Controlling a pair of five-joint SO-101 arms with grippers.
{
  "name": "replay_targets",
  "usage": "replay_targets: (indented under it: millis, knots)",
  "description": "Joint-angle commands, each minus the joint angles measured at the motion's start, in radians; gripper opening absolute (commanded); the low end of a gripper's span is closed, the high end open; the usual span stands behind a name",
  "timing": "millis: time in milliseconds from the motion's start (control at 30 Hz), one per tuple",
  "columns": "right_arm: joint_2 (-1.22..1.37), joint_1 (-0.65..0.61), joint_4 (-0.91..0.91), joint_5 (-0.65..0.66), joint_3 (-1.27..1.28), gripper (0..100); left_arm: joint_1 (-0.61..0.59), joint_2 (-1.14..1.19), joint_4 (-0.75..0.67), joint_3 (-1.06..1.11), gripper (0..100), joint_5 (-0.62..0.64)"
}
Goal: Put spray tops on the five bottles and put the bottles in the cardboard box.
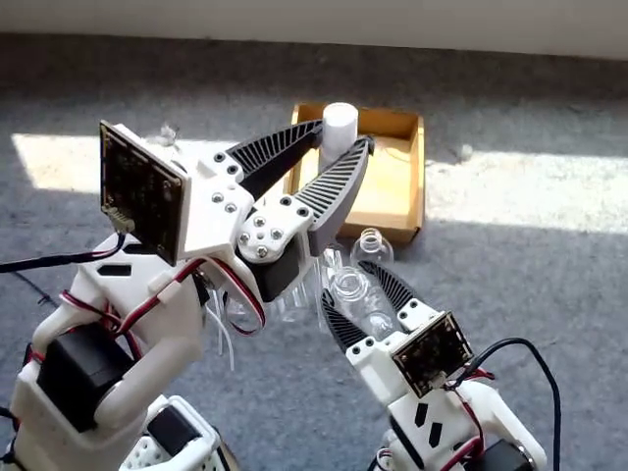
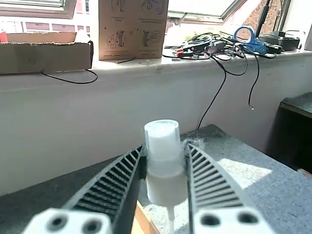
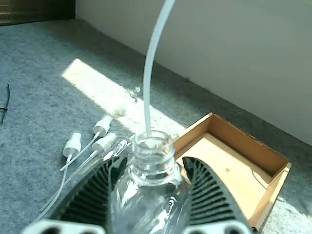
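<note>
Carpet [image 1: 549,294]; tube [image 3: 150,73] apparently enters bottle [image 3: 153,163].

No readable text, windowsill carton [image 2: 132,29] print illegible

Box [image 1: 392,186] at 1 o'clock from bottle [image 1: 349,287] in R gripper [image 1: 344,282]; 2nd bottle [image 1: 372,245] btwn them, just before box wall. Top [image 1: 340,120] in L gripper [image 1: 343,134] at 12 o'clock above bottle, tube [image 3: 148,87] in its neck. Spare tops [image 3: 92,136] on table [image 3: 39,87] nearby.
</note>
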Motion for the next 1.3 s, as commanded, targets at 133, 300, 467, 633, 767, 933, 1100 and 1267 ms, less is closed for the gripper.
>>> replay_targets:
  millis: [133, 300, 467, 633, 767, 933, 1100, 1267]
  knots:
    - [-0.005, 0.01, -0.031, 0.002, -0.005, 0.4, 0.031, -0.012, -0.023, 0.068, 4, 0.012]
    - [-0.004, 0.01, -0.048, 0.002, -0.004, 0.4, 0.091, -0.012, -0.034, 0.077, 4, 0.011]
    - [-0.004, 0.01, -0.042, 0.002, -0.002, 0.4, 0.088, -0.004, -0.035, -0.062, 4, 0.005]
    - [-0.004, 0.01, -0.025, 0.005, -0.002, 0.4, 0.039, -0.002, -0.035, -0.131, 4, 0.005]
    - [-0.004, 0.01, -0.024, 0.003, -0.004, 0.4, 0.03, -0.002, -0.021, -0.119, 4, 0.005]
    - [-0.004, 0.01, -0.025, 0.002, -0.004, 0.4, 0.03, -0.002, -0.015, -0.07, 4, 0.005]
    - [-0.005, 0.01, -0.024, 0.002, -0.008, 0.4, 0.028, -0.002, -0.015, -0.013, 4, 0.003]
    - [-0.005, 0.01, -0.024, 0.002, -0.01, 0.4, 0.013, -0.004, -0.015, 0.015, 4, 0.003]
